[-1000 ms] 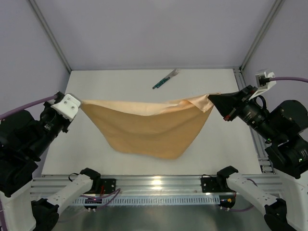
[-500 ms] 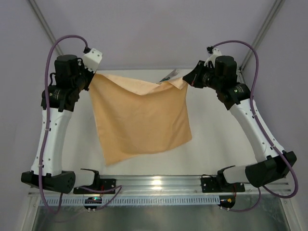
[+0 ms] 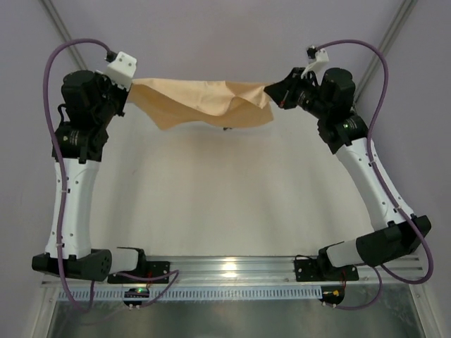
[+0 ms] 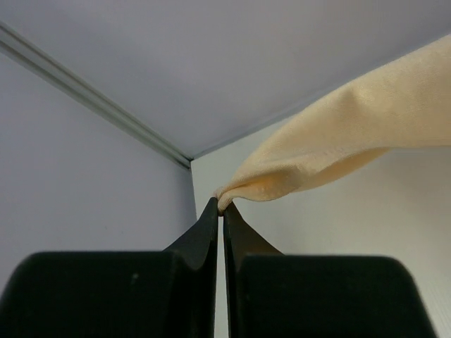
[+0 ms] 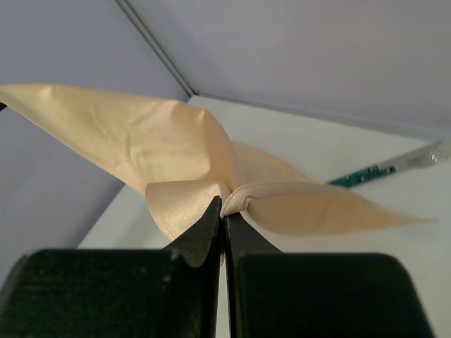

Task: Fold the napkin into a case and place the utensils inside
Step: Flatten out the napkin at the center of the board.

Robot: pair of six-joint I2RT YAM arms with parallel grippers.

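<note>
Top view, napkin: there's the peach-tan napkin (image 3: 204, 104), up in the air at the 12 o'clock end of the worktop (image 3: 225, 211). It is strung between the two arms, rumpled and sagging in the middle.
Top view, left pincer: out at 11 o'clock, the left pincer (image 3: 129, 94) is pressed together on the napkin's left corner.
Top view, right pincer: over at 1 o'clock, the right pincer (image 3: 270, 93) nips the right corner, and the cloth bunches up against it.
Left wrist view, pincer: two dark fingers (image 4: 208, 225) meet at their tips, with a small fold of cloth caught right between them.
Left wrist view, napkin: from that pinch the napkin (image 4: 338, 141) sweeps away toward 2 o'clock and off the frame edge. White worktop (image 4: 366, 225) shows beneath it at 4 o'clock.
Right wrist view, pincer: tips tight together here too, clamping a gathered corner of cloth.
Right wrist view, napkin: the napkin (image 5: 141, 134) fans out from the grip, one broad wing to 10 o'clock and a narrower one to 3 o'clock.
Right wrist view, utensil: a utensil (image 5: 384, 169) with a green handle and a pale end lies flat on the worktop at 3 o'clock. It is beyond the cloth, which partly covers it.
</note>
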